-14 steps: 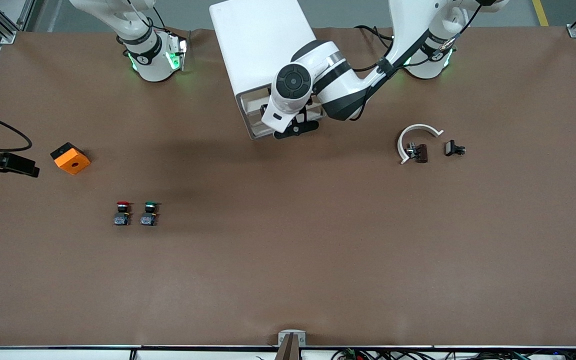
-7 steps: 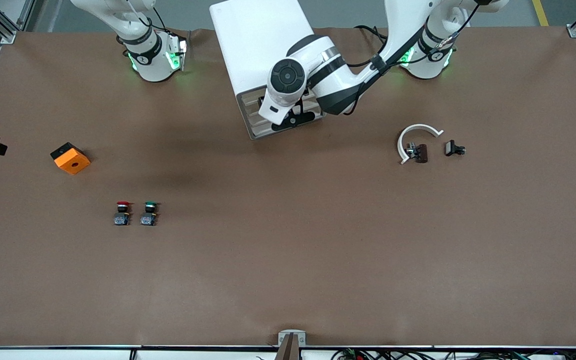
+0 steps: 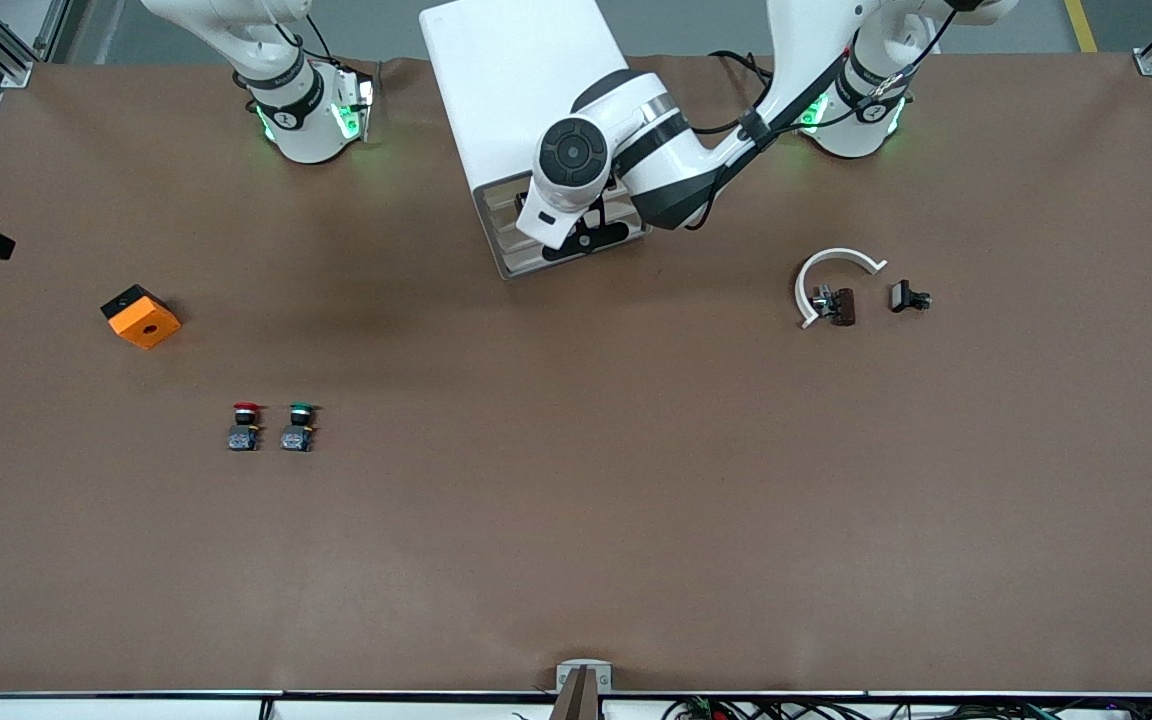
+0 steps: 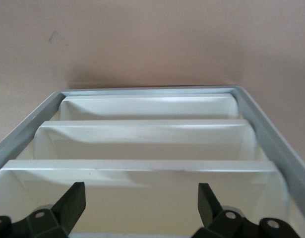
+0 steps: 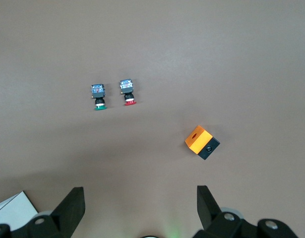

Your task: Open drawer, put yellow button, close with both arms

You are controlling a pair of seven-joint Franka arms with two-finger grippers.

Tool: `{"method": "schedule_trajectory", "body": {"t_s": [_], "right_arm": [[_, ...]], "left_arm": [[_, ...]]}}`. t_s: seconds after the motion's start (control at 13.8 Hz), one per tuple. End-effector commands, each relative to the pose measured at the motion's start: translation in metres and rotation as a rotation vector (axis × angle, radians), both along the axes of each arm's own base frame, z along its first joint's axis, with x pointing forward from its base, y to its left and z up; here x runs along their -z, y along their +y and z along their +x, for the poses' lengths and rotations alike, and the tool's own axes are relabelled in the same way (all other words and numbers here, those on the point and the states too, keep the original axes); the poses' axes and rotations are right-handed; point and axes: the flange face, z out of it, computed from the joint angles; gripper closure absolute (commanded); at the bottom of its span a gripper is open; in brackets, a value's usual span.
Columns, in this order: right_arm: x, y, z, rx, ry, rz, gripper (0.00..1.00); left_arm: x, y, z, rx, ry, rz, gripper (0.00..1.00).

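The left gripper [image 4: 137, 206] hangs at the cabinet [image 3: 521, 90] front, fingers [image 4: 73, 203] spread wide and empty, right at the cream drawers [image 4: 147, 134]; whether the top drawer is fully shut cannot be told. The right gripper [image 5: 140, 210], high over the table [image 3: 576, 520] at the right arm's end, is also spread and empty. No yellow button shows; the red button [image 3: 245, 426], green button [image 3: 298, 427] and orange cube [image 3: 141, 316] lie below it
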Motion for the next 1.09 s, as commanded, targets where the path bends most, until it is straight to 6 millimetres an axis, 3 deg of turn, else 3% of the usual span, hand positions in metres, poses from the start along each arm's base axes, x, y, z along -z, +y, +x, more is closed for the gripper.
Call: {"method": "schedule_trajectory", "body": {"t_s": [0.0, 0.29, 0.65, 0.8, 1.01], "right_arm": [[-0.006, 0.003, -0.026, 0.004, -0.036, 0.002, 0.0], [-0.015, 0.001, -0.033, -0.004, -0.056, 0.001, 0.0], [-0.017, 0.002, -0.035, -0.007, -0.057, 0.0, 0.0], [-0.017, 0.002, -0.039, -0.007, -0.059, 0.0, 0.0], [-0.015, 0.006, -0.045, -0.013, -0.064, 0.001, 0.0]], "left_arm": [[-0.017, 0.019, 0.046, -0.061, -0.038, -0.022, 0.0], [-0.026, 0.058, 0.101, -0.079, -0.179, 0.024, 0.0], [-0.073, 0.144, 0.186, -0.181, -0.328, 0.094, 0.0], [-0.104, 0.184, 0.22, -0.232, -0.391, 0.13, 0.0], [-0.131, 0.227, 0.247, -0.245, -0.456, 0.192, 0.0]]}}
